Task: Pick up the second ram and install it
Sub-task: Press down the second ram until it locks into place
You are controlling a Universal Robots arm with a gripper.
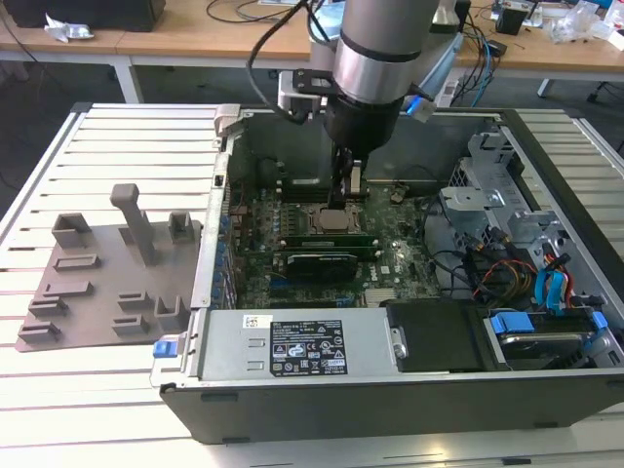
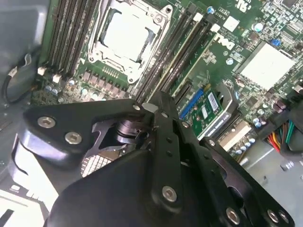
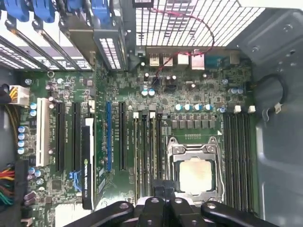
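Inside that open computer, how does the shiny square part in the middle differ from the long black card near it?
The CPU socket is square and silvery; the black card is long, narrow and dark. The CPU socket lies flat on the board, while the black card stands on edge in a slot. Both sit on the same green motherboard inside the open case.
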